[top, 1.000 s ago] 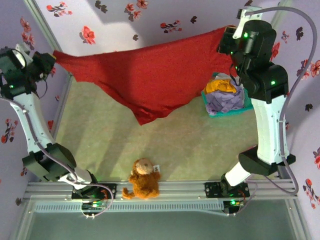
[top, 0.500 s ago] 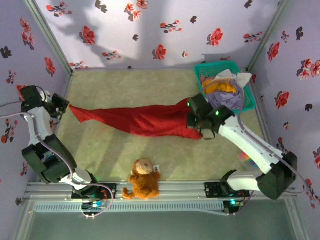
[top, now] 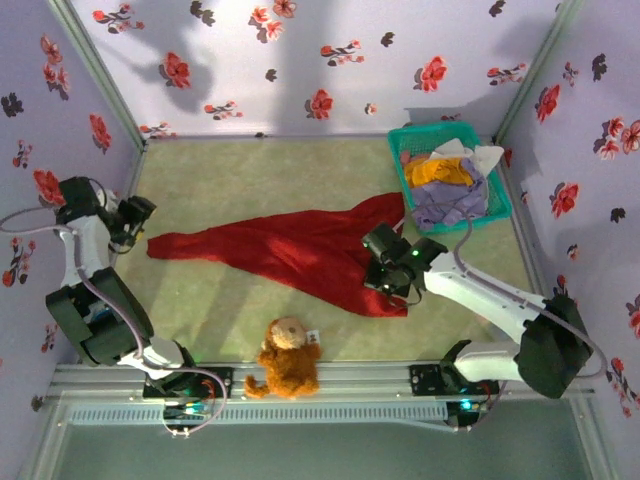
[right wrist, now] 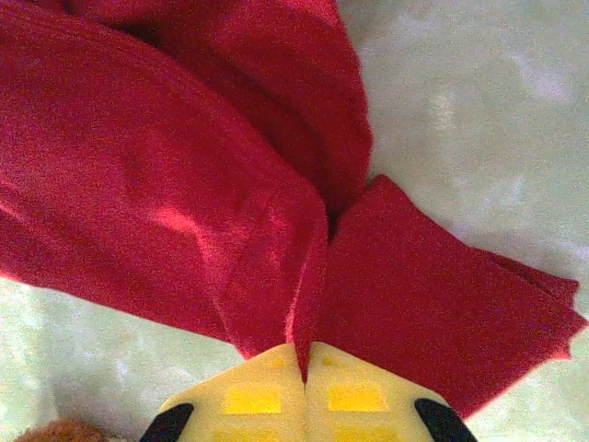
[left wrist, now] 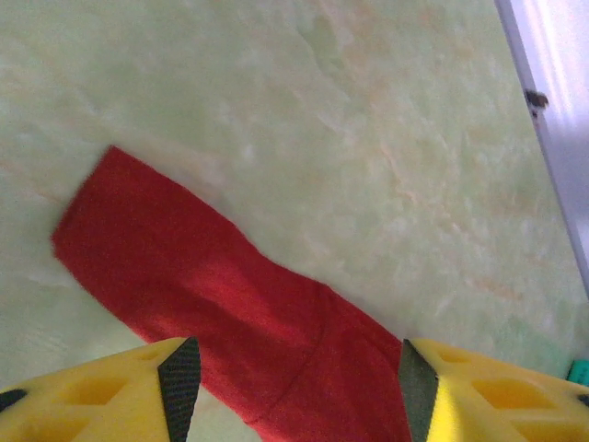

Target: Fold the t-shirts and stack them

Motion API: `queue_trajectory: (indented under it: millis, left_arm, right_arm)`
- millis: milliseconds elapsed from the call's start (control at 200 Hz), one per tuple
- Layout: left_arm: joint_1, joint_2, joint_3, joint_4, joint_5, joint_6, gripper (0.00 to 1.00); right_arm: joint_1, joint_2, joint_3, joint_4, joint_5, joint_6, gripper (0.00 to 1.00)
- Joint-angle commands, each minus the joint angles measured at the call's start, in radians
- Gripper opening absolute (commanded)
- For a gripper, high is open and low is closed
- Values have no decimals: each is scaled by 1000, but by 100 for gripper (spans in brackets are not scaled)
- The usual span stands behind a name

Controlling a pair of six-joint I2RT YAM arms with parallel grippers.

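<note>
1. The left fingers (left wrist: 181, 378) (top: 137, 211) are spread apart over the narrow left end of the large, plain deep-red cloth t-shirt (left wrist: 212, 304); whether they touch it cannot be told.
2. The right fingers (right wrist: 306, 361) (top: 384, 274) are pressed together, pinching a fold of the deep-red cloth t-shirt (right wrist: 166, 184) near its right end.
3. The deep-red cloth t-shirt (top: 290, 250) lies stretched and rumpled across the middle of the pale green desk (top: 230, 180).
4. A mustard-orange shirt (top: 440, 172), a lavender shirt (top: 445, 207) and a white shirt (top: 472, 153) are heaped in the teal plastic mesh basket (top: 436, 130) at the far right corner.
5. A brown plush teddy toy (top: 285, 370) sits at the near edge, apart from the red cloth.
</note>
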Motion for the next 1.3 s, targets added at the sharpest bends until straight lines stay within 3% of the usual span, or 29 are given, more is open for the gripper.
queue_trajectory:
  millis: [0,190,330,540,670,700,780,835,960,1105,1295]
  left_arm:
    - [-62,-31,70,-52,-10,43,62]
    - [-50,45,206,-109,51,38,62]
    - [12,96,292,-150,113,40,62]
    - [118,89,292,-180,170,54,62]
    - [119,81,245,-154,188,40,62]
    - [117,79,232,-144,191,35,62]
    - [97,75,205,-139,193,42,62]
    - [69,71,187,-138,191,54,62]
    - [-50,79,157,-150,157,86,61]
    - [-252,109,128,-159,125,77,59]
    - [-473,119,58,-169,118,138,59]
  right_arm:
    - [4,48,118,37,29,-100,0]
    - [73,297,416,78,-88,-188,0]
    - [148,582,759,68,-253,-295,0]
    - [179,975,1303,-79,-395,-395,0]
    - [197,1097,1465,-110,-483,-400,0]
    - [196,1107,1475,-112,-489,-398,0]
    - [191,1097,1464,-132,-460,-402,40]
    - [184,1058,1418,-125,-421,-402,50]
    - [134,914,1258,-88,-332,-369,54]
    - [35,713,1019,-101,-212,-351,55]
    - [-103,498,726,-82,-169,-363,55]
